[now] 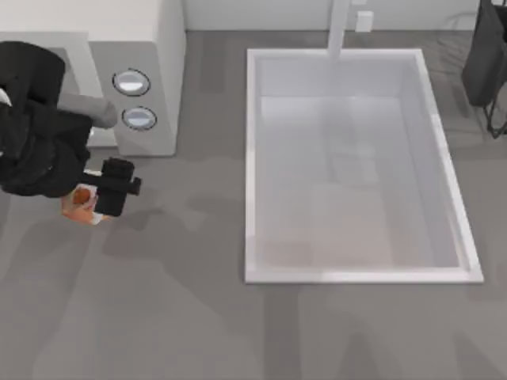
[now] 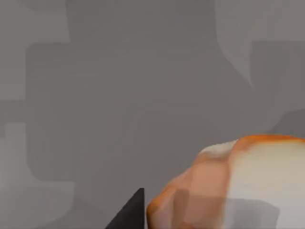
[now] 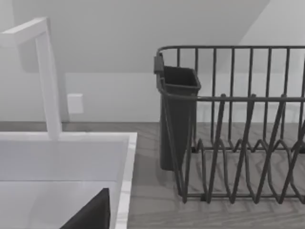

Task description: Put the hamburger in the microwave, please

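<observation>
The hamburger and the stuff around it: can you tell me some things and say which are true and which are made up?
1. The hamburger is inside the microwave. False: it is in front of it, held in the left claw.
2. The microwave has two round knobs. True.
3. The sink is on the table's left side. False: it is right of the microwave.
4. A dark dish rack stands beside the sink. True.

Hamburger (image 1: 80,203) mostly hidden under the left gripper (image 1: 111,190); microwave (image 1: 150,71) cut off by the top view's edge, front covered by the arm.
</observation>
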You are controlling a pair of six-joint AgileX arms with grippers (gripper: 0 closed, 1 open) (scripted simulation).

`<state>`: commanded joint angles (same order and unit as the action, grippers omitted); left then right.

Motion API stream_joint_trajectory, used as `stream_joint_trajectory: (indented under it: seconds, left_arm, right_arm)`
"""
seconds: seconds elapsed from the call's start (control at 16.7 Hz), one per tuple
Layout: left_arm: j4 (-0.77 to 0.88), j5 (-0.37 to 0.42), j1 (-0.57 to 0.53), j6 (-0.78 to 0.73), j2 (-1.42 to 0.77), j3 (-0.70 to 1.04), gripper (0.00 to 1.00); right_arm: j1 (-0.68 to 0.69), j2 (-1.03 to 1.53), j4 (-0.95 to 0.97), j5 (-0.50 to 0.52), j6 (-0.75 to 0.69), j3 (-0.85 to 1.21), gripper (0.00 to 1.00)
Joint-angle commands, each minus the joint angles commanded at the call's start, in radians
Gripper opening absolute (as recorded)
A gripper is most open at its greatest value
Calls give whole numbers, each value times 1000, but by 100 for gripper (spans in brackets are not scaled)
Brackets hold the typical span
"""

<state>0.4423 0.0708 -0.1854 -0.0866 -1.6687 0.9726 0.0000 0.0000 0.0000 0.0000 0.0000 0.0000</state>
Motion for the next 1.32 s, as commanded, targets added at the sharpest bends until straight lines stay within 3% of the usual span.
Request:
stream_joint_trajectory:
  seconds: [0.48, 0.72, 0.96, 1.32]
  left_arm:
    - [-866, 74, 223, -9, -284, -54, 0]
    - [-1167, 109, 312, -5, -382, -88, 0]
    - [-1303, 131, 359, 2, -428, -99, 0]
    - [-1308, 130, 357, 0, -428, -95, 0]
  right_arm:
    - [0, 0, 0, 0, 0, 0, 100]
    - [0, 0, 0, 0, 0, 0, 100]
    - [0, 0, 0, 0, 0, 0, 100]
    - [0, 0, 0, 0, 0, 0, 100]
